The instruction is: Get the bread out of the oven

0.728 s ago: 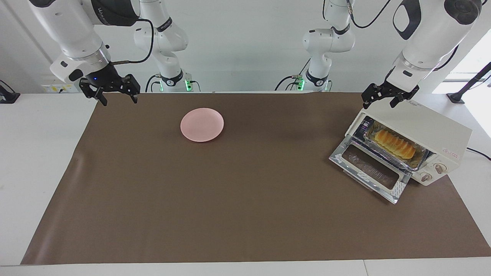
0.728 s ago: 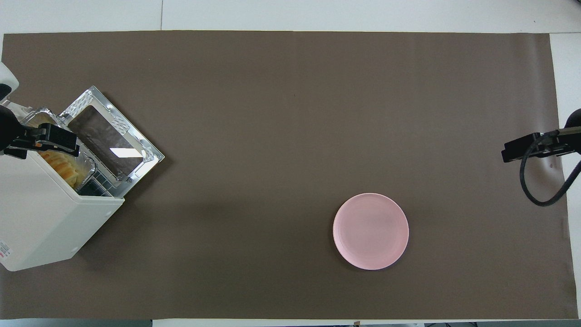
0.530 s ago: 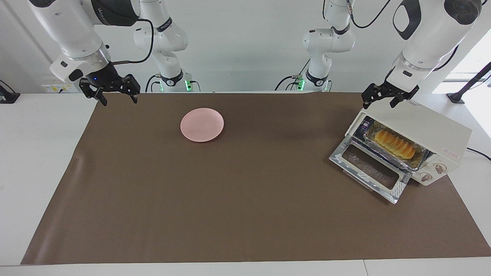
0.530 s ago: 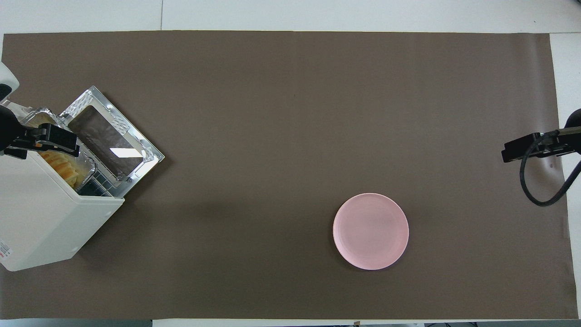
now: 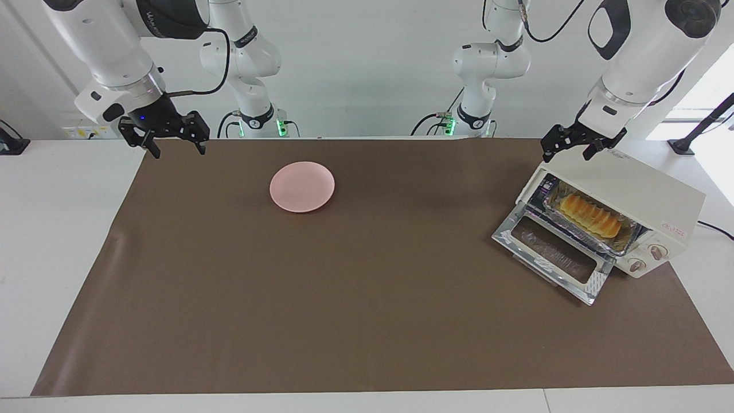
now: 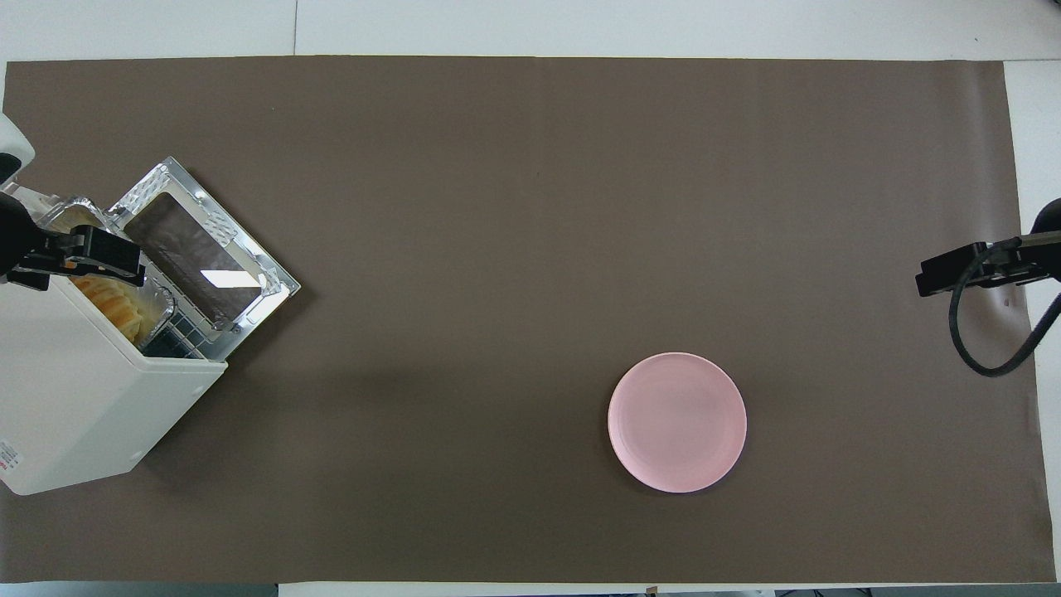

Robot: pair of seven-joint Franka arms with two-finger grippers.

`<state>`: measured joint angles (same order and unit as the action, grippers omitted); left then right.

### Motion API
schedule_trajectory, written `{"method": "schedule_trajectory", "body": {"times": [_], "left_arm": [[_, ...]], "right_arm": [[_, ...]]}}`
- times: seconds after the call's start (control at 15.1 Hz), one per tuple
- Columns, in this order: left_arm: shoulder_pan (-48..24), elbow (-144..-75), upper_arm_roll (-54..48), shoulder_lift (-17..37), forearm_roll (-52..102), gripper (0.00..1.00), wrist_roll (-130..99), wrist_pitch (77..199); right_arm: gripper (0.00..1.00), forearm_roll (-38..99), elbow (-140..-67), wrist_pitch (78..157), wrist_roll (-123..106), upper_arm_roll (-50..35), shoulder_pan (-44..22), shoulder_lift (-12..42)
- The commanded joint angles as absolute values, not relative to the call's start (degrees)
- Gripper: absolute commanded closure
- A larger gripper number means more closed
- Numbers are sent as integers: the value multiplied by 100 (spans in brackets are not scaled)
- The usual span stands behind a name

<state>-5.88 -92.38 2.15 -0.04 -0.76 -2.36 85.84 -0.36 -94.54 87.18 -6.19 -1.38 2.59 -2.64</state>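
The cream-white oven (image 5: 631,189) stands at the left arm's end of the table with its glass door (image 5: 550,252) dropped open. Inside it the golden ridged bread (image 5: 590,213) lies in a crinkled foil tray (image 5: 622,245). In the overhead view only a strip of the bread (image 6: 112,300) shows under the oven's roof (image 6: 75,398). My left gripper (image 5: 566,155) hangs open over the oven's top edge, above the door opening, holding nothing. My right gripper (image 5: 179,152) is open and empty in the air over the mat's edge at the right arm's end.
A round pink plate (image 5: 302,186) sits on the brown mat (image 5: 367,298), toward the right arm's end and in the half nearer the robots. The open door juts out onto the mat in front of the oven.
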Motion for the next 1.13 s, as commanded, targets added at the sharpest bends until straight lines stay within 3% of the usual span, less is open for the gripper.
{"method": "schedule_trajectory", "body": {"times": [0.0,0.13,0.4,0.6,0.79,1.06], "left_arm": [[-527,-9072,202,52,-71,0,-377,8526],[-554,-8485,228,594,9,0,-639,8246],[-598,-6209,255,2361,9,0,-1256,7322],[-694,-5811,439,2960,9,0,-1686,7566],[-834,-5765,544,3111,-332,0,-2047,7681],[-1081,-6983,764,2797,-763,0,-2811,8497]], "right_arm": [[0,70,-9554,8710,-738,-141,308,-378],[0,70,-9554,8710,-738,-149,308,-378],[0,70,-9554,8710,-738,-141,308,-378],[0,70,-9554,8710,-738,-149,308,-378],[0,79,-9554,8710,-738,-141,308,-378],[0,70,-9554,8710,-738,-141,308,-378]]}}
